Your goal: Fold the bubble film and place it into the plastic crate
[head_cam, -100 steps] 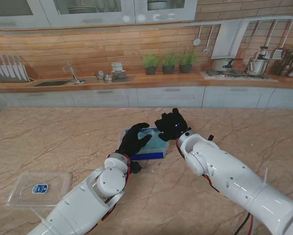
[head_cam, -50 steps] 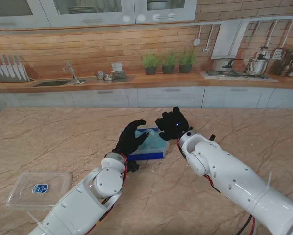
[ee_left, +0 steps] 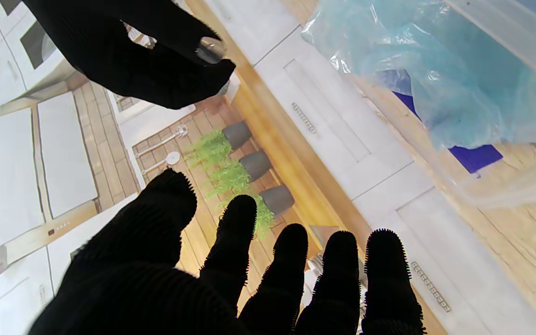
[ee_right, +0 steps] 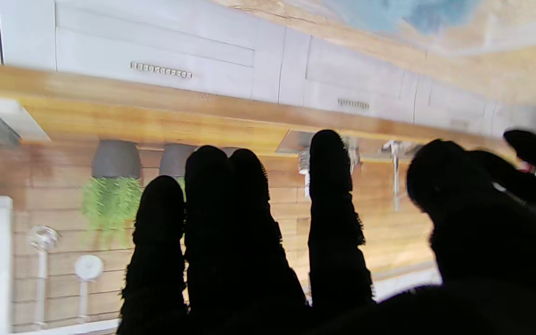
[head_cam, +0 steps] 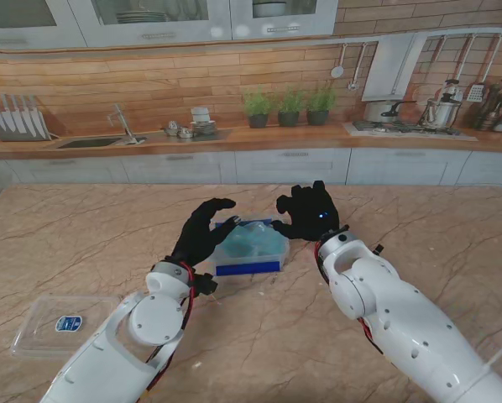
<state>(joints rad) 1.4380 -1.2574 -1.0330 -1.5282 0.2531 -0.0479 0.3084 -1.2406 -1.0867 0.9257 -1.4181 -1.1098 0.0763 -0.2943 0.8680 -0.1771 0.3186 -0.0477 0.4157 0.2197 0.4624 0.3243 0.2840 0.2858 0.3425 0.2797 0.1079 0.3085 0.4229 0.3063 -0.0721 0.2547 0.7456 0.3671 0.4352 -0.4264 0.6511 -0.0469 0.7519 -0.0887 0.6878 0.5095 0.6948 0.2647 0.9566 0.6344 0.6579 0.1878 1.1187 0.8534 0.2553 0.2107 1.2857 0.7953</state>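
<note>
Both hands (head_cam: 202,228) lifted off film (head_cam: 253,239).

Pale blue bubble film (head_cam: 253,237); crate (head_cam: 248,268) seemingly clear, dark-blue base; veined beige table (head_cam: 83,227).

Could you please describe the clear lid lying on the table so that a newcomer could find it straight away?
Start at the marble table and look to its near left corner, beside the robot's left arm. The clear lid lies flat there, well apart from the plastic crate in the middle. Unlike the crate, it holds no bubble film and bears a small blue sticker.
</note>
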